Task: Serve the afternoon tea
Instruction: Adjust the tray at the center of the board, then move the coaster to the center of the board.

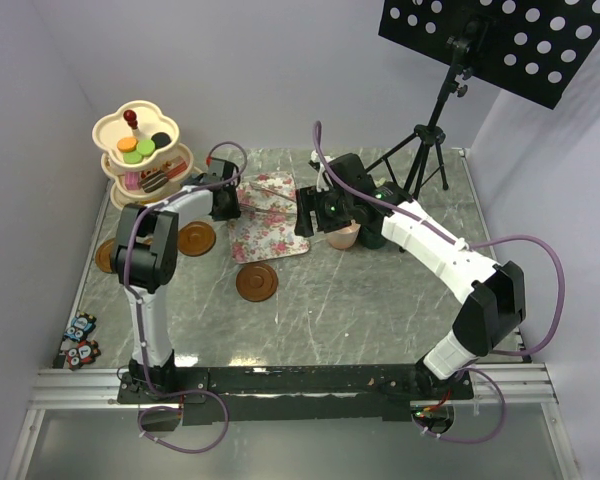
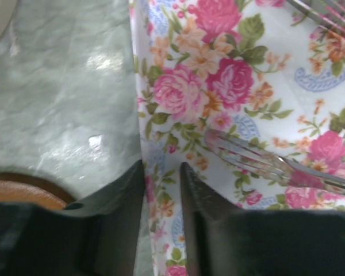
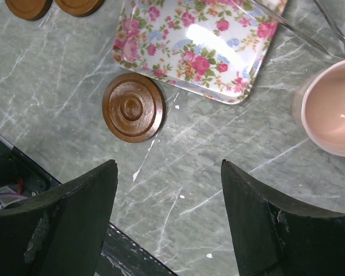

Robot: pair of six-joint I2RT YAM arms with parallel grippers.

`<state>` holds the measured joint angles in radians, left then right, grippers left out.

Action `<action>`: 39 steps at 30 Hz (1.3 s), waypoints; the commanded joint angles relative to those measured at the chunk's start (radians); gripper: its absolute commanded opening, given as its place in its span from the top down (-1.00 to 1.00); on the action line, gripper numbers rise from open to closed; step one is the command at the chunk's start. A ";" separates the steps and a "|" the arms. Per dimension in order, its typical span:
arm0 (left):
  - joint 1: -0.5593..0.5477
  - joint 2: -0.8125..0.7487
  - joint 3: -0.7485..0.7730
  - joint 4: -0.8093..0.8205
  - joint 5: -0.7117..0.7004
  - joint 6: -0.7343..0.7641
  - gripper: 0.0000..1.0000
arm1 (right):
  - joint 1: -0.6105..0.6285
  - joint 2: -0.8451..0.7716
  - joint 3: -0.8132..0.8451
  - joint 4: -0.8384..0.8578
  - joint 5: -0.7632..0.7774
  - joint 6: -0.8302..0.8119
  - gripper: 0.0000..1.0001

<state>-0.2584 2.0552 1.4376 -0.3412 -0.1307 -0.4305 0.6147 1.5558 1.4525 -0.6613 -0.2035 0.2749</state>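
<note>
- Right wrist view: the right gripper (image 3: 168, 167) gapes wide and holds nothing. A brown saucer (image 3: 133, 107) lies at its 11 o'clock, the pink mug (image 3: 333, 109) at 2 o'clock.
- The left gripper (image 2: 161, 167) has narrow jaws astride the floral tray (image 2: 230, 86) rim, which runs 12-to-6. I cannot tell if they pinch it.
- A second saucer (image 2: 23, 195) sits at its 9 o'clock.
- Farthest, the cream stand (image 1: 140, 150) is nearer the left arm.
</note>
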 commanded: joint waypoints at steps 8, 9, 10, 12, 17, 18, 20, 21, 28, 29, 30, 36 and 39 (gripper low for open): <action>-0.081 0.108 0.109 0.025 0.035 0.038 0.49 | -0.027 -0.079 -0.037 -0.014 0.023 -0.002 -0.58; -0.084 0.114 0.115 0.028 0.039 0.032 0.49 | -0.030 -0.082 -0.040 -0.015 0.026 0.000 -0.59; -0.087 0.117 0.122 0.027 0.039 0.029 0.49 | -0.030 -0.086 -0.043 -0.017 0.027 0.001 -0.59; -0.088 0.118 0.138 0.012 0.030 0.013 0.45 | -0.032 -0.091 -0.046 -0.020 0.033 0.004 -0.59; -0.088 0.044 0.141 -0.018 -0.067 0.009 -0.20 | -0.035 -0.105 -0.052 -0.011 0.039 0.007 -0.59; -0.087 0.021 0.133 -0.018 -0.081 0.013 -0.28 | -0.036 -0.105 -0.050 -0.009 0.039 0.007 -0.60; -0.087 -0.039 0.115 -0.015 -0.102 0.019 -0.39 | -0.038 -0.105 -0.049 -0.006 0.033 0.006 -0.61; -0.084 -0.062 0.107 -0.019 -0.115 0.019 -0.43 | -0.038 -0.100 -0.047 -0.004 0.030 0.004 -0.61; -0.085 -0.323 -0.072 -0.067 -0.196 -0.071 -0.62 | -0.041 -0.089 -0.029 -0.004 -0.005 -0.011 -0.61; -0.091 -0.360 -0.116 -0.058 -0.176 -0.080 -0.61 | -0.040 -0.091 -0.029 -0.006 -0.008 -0.014 -0.61; -0.099 -0.400 -0.150 -0.050 -0.150 -0.089 -0.60 | -0.041 -0.091 -0.029 -0.008 -0.013 -0.016 -0.61; -0.263 -0.521 -0.340 -0.056 -0.104 -0.123 -0.37 | -0.046 -0.100 -0.044 -0.015 -0.037 -0.034 -0.61; -0.315 -0.533 -0.402 -0.085 -0.125 -0.175 -0.36 | -0.050 -0.106 -0.053 -0.012 -0.057 -0.036 -0.62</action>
<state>-0.4988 1.5333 1.1095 -0.3851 -0.2607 -0.5377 0.5785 1.5043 1.4014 -0.6750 -0.2302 0.2565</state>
